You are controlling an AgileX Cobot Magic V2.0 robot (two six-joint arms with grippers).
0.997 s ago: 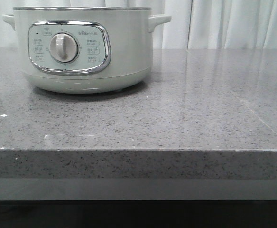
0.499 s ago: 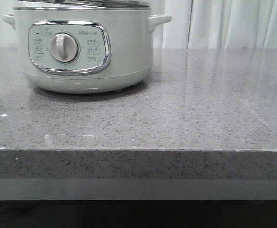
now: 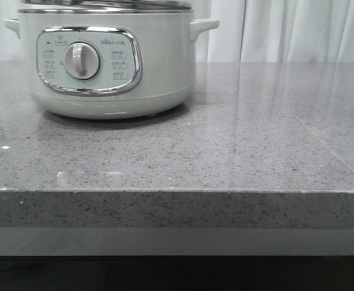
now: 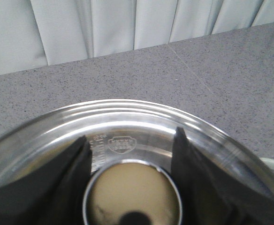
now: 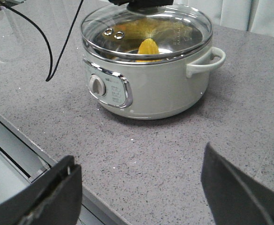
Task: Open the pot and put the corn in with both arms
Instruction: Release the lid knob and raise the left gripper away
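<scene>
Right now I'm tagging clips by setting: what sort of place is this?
Probably a kitchen-style counter, maybe staged: a speckled grey stone countertop, an electric pot with corn under its glass lid, and pale curtains behind.

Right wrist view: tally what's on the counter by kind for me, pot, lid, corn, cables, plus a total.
Pot: 1
Glass lid sitting on the pot: 1
Corn, seen through the lid inside the pot: 1
Black cable: 1
Total: 4
</scene>
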